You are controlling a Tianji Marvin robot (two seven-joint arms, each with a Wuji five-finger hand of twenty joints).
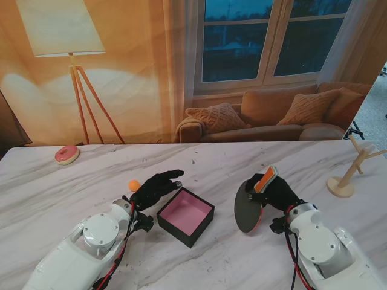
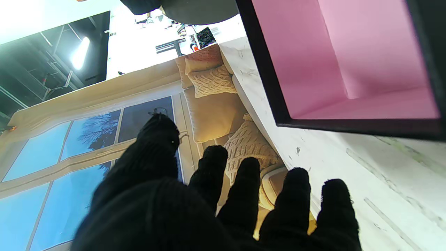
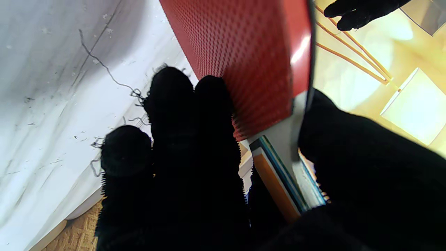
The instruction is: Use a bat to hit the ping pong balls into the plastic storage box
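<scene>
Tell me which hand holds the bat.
The right hand: its fingers wrap the bat by the handle. The left hand holds nothing, fingers spread beside the box.

Table (image 1: pixel 242 266): smooth, white veined marble look
Bat (image 3: pixel 244 52): red pimpled rubber, layered wooden handle
Hands (image 2: pixel 209 209): black knitted cloth, matt
Box (image 1: pixel 185 215): matt black outside, pink inside
Rack (image 1: pixel 347 175): pale wood

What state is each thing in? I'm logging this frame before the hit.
Storage box: open, nothing inside.
Ping pong ball: on the table, outside the box.
Bat: held, blade tilted downward.
Left hand: open, holding nothing.
Right hand: shut on the bat.
</scene>
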